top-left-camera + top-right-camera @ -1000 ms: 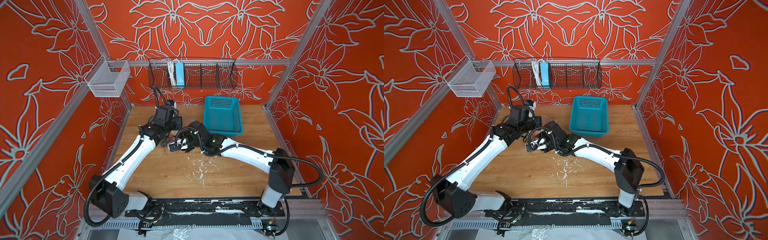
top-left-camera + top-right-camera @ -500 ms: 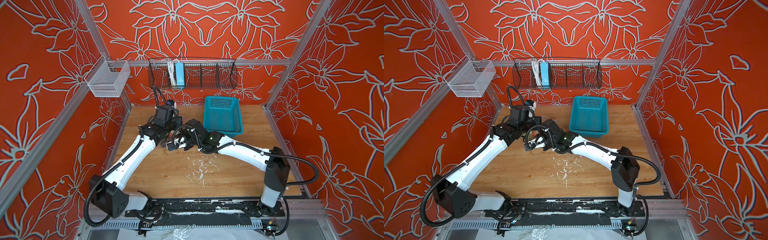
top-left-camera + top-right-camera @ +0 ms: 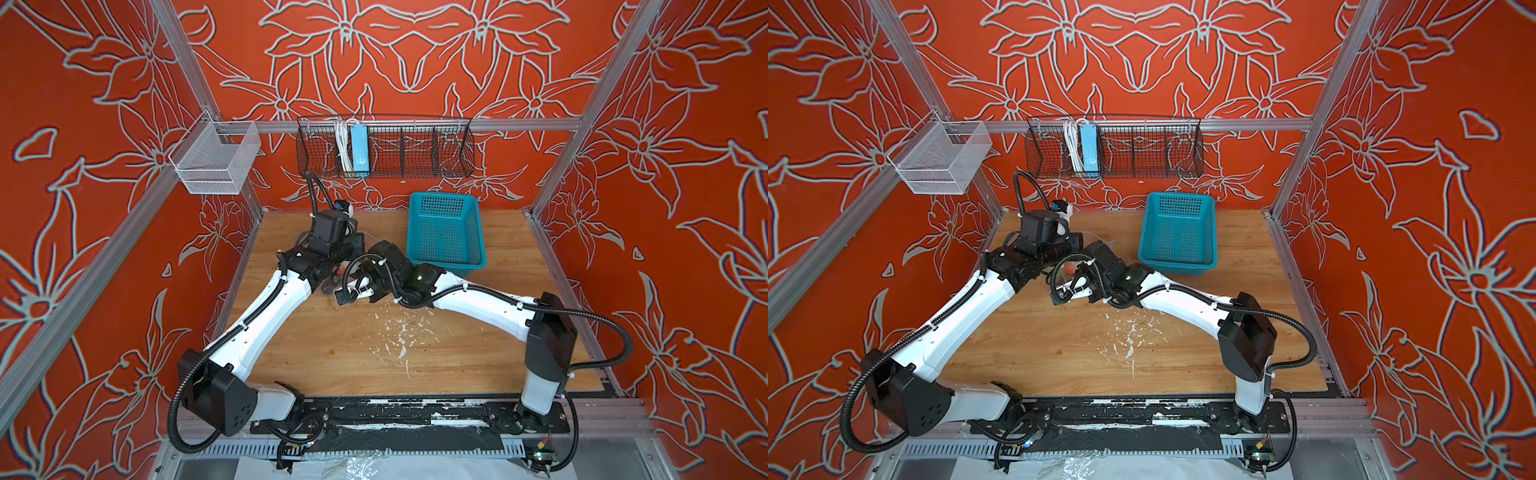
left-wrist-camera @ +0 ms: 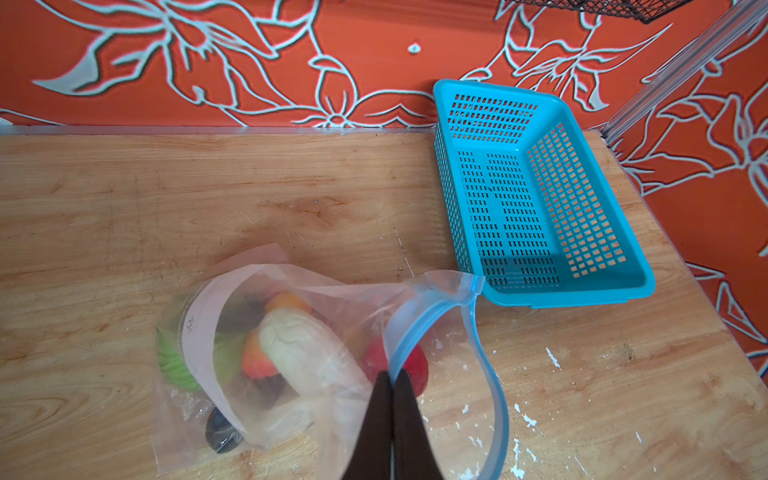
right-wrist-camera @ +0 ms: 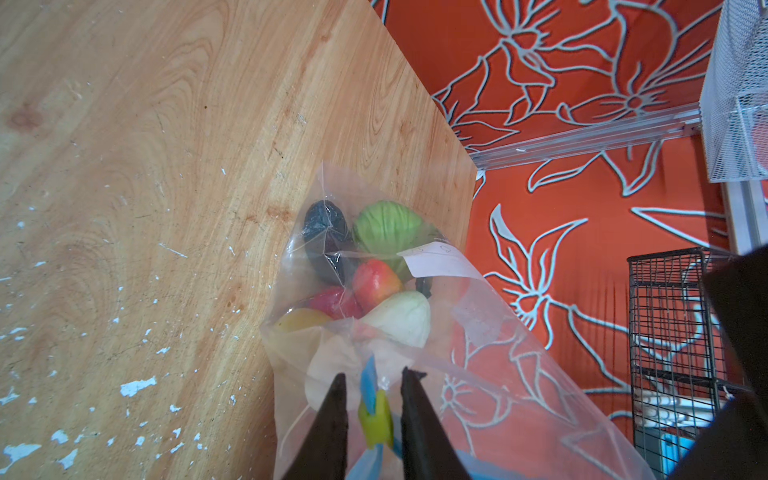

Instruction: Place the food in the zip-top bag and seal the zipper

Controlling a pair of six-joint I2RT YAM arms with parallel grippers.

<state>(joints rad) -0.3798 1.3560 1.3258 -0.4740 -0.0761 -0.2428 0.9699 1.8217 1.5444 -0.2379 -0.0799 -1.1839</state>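
The zip-top bag (image 4: pixel 291 332) lies on the wooden table with its mouth lifted. Inside is the food: a white radish (image 4: pixel 307 353), a red strawberry (image 4: pixel 415 365), a green cabbage (image 5: pixel 386 226), a dark avocado (image 5: pixel 324 224) and an orange-yellow mango (image 5: pixel 303 320). My left gripper (image 4: pixel 390 380) is shut on the blue zipper (image 4: pixel 494 395), which curves apart in an open loop. My right gripper (image 5: pixel 372 380) stands narrowly open. The zipper's yellow-green slider (image 5: pixel 376 419) sits between its fingers with a thin gap on each side. In both top views the arms hide most of the bag.
A teal lattice basket (image 3: pixel 444 237) stands just right of the bag near the back wall. A black wire rack (image 3: pixel 384 151) with a light-blue power strip (image 3: pixel 358 147) hangs on the back wall, and a white mesh bin (image 3: pixel 216 162) at the left. White flecks mark the table's middle.
The right arm has shifted a little to the left, closer to the left gripper and the bag's mouth. The left arm has stayed in place.
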